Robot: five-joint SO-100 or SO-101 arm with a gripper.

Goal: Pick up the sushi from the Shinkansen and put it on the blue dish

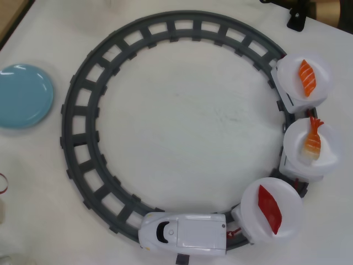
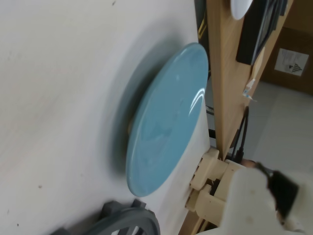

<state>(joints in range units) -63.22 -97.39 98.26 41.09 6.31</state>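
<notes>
In the overhead view the white Shinkansen stands on the bottom of the grey ring track and pulls three round white plates up the right side. The sushi, an orange-and-white shrimp piece with a forked tail, lies on the middle plate. The blue dish sits off the track at the far left. The wrist view shows that dish close up and bare. A blurred white arm part fills that view's lower right corner. No fingertips show in either view.
A salmon piece lies on the upper plate and a dark red piece on the lower one. A black clamp sits at the top right. In the wrist view a wooden table edge and cables run beside the dish.
</notes>
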